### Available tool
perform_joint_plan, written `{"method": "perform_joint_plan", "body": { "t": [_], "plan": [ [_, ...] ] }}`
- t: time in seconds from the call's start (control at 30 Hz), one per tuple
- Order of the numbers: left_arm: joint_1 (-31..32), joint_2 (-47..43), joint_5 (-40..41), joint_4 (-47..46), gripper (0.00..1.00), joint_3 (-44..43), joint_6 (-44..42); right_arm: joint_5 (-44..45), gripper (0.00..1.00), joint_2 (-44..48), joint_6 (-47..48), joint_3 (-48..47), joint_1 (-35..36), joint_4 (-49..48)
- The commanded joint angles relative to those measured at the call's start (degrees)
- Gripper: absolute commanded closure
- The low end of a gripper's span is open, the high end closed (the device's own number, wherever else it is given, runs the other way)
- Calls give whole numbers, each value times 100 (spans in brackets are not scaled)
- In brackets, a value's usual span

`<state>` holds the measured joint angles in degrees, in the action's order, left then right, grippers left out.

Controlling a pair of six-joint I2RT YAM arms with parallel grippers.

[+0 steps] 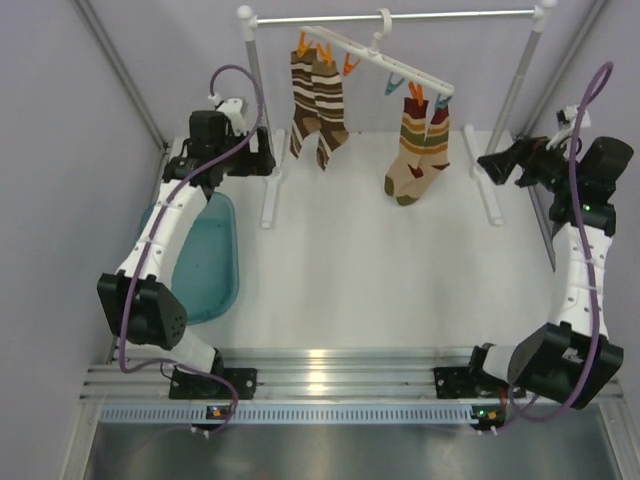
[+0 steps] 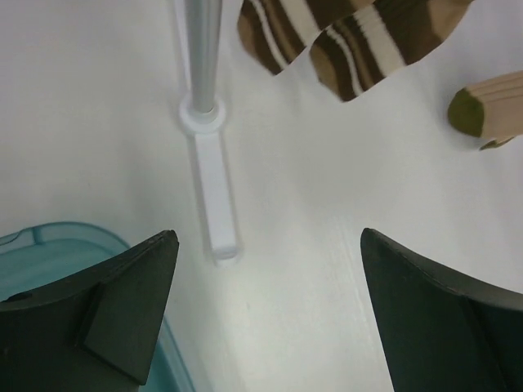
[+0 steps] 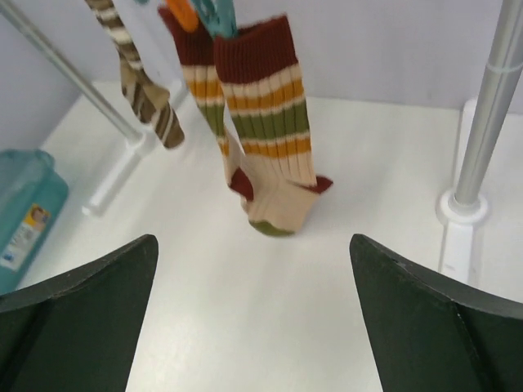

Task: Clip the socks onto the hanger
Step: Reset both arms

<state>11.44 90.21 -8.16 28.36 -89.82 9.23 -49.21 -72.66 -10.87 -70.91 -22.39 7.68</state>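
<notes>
On the hanger point(image 1: 395, 62), all four socks point(image 1: 318, 100) hang clipped. Left hand point(image 2: 268, 237) and right hand point(image 3: 253, 238): spread, empty. Clipping judged complete; next move calls only for arm retraction.

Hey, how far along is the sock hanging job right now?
Done, it seems: the two brown-and-white socks and the two tan banded socks hang clipped to the hanger. In hand: nothing; the left tool and right tool are open and empty, away from the socks. Left: no loose sock shows on the table.
</notes>
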Motion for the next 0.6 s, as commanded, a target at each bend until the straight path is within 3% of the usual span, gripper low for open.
{"method": "perform_joint_plan", "body": {
  "t": [0.0,0.23,0.57],
  "plan": [
    [-273,-354,9,1356,2,-37,-791,297,0,436,2061,244,7,2113],
    [-336,-1478,333,1094,2,1475,-1274,930,0,1192,3125,1017,16,2783],
    [-327,-2867,474,803,2,2873,-1284,1010,0,2528,3250,1765,33,2967]
  ]
}}
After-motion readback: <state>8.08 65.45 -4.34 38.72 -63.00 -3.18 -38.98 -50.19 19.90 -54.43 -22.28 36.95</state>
